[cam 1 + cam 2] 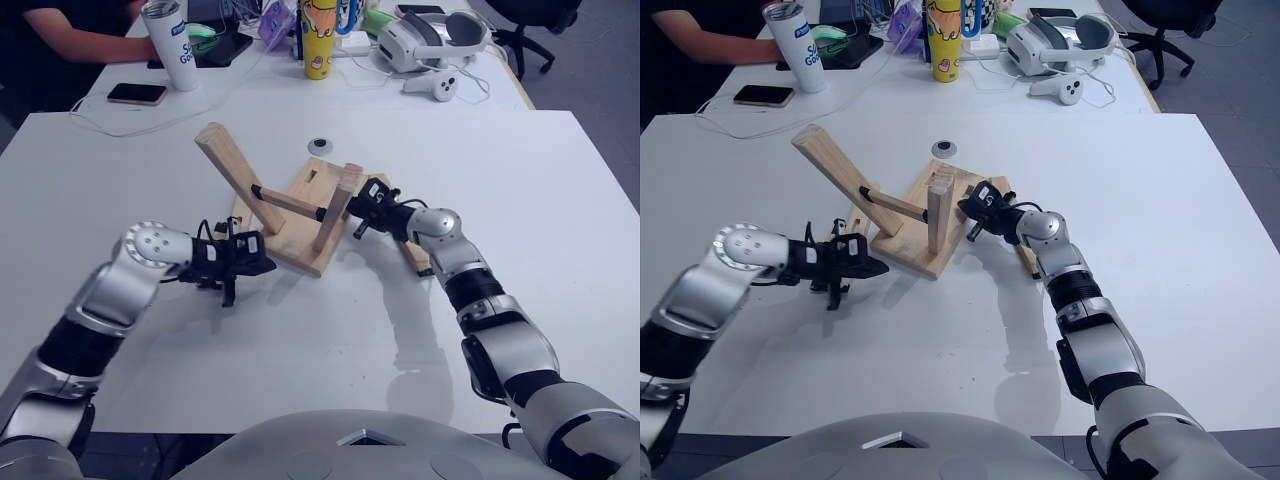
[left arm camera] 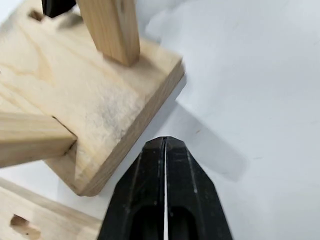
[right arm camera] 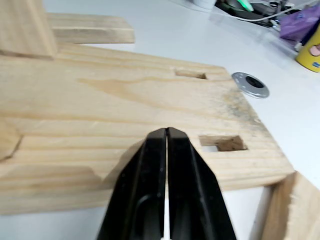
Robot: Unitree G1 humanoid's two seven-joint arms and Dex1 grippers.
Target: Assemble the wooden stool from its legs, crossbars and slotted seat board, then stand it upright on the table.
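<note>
Sitting bhd seat board (image 1: 292, 242): metal disc (image 1: 320, 146).

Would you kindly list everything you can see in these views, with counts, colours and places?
seat board: one, pale wood, lying mid-table, slots showing
legs: two, pale wood, standing in the seat board, the taller tilted
crossbar: one, pale wood, dark ends, between the legs
loose wooden pieces: at least two, pale, beside the seat board
metal disc: one, silver, behind the seat board
table: one, white
tumbler: one, white, far desk
phone: one, dark screen, beside the tumbler
cup: one, yellow, far desk
headset: one, white, far desk
controller: one, white, beside the headset
left claw: one, black, shut, by the seat board's near corner
right claw: one, black, shut, over the seat board near a slot
</note>
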